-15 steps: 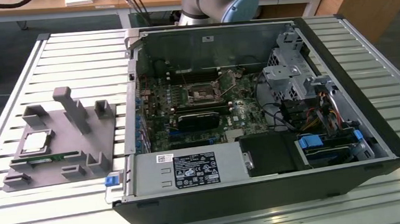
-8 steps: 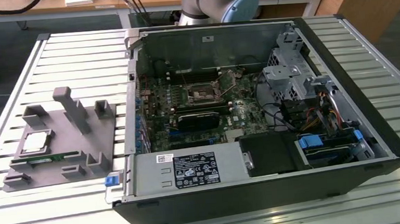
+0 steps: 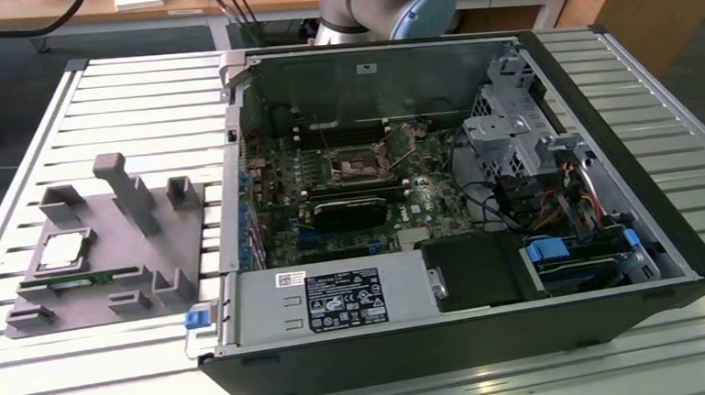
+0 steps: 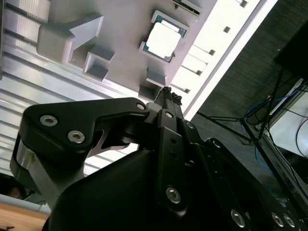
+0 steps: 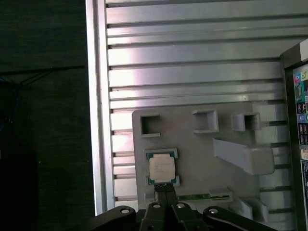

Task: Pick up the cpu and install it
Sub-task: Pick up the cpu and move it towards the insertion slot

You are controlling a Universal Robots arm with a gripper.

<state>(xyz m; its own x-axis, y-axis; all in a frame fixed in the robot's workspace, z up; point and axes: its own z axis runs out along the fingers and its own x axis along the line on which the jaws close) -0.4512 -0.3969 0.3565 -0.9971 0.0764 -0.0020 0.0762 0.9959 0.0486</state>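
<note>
You're right at the start here: the cpu (image 5: pixel 162 167) sits untouched in its nest on the grey tray (image 5: pixel 202 159), your gripper (image 5: pixel 165 188) hovers well above it with fingers pressed together on nothing, so pickup and the install at the socket (image 3: pixel 357 168) are both left.

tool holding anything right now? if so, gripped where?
Nothing is held. The tool has its tips together with nothing between them, well above the cpu, which lies flat in its seat on the grey tray.
</note>
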